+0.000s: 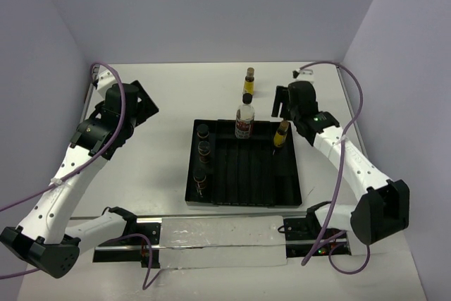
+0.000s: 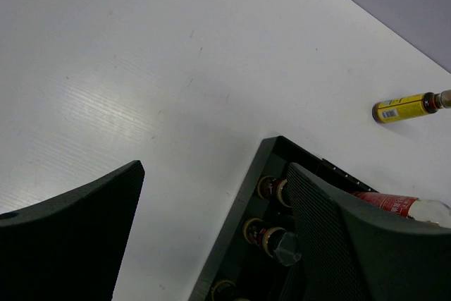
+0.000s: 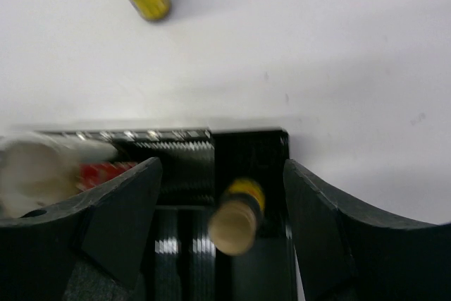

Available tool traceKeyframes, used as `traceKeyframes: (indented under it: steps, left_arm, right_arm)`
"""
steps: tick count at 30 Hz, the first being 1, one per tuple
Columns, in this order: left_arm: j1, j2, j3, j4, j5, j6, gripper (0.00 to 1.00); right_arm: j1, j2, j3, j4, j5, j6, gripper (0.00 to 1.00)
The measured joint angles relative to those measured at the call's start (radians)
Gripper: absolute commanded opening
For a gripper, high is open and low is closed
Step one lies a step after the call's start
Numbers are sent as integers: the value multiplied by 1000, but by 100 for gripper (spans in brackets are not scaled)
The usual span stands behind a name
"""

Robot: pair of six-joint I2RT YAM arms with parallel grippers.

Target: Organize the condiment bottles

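Right wrist view had the yellow bottle (image 3: 238,213) standing in the upper right corner of the tray (image 3: 250,147), low centre of frame. It sat between the right gripper (image 3: 220,174) fingers, which were spread with gaps on both sides. Looked light, stiff, slick and tippy, so I'd pinch the body under the cap. Left gripper (image 2: 215,168) hung spread over the table (image 2: 141,68).

Robotics laboratory test cell. White table (image 1: 162,103) boxed in behind and on both sides by plain lilac walls (image 1: 211,12). Left arm (image 1: 70,167) and right arm (image 1: 345,160) bolted at its near edge. Purple cables (image 1: 350,96) loop above it.
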Motion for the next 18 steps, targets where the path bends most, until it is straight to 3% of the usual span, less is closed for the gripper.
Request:
traceKeyframes:
  steps: [18]
  left_arm:
    - [0, 0, 0, -2, -6, 11, 90]
  right_arm:
    - [5, 604, 632, -70, -83, 0, 80]
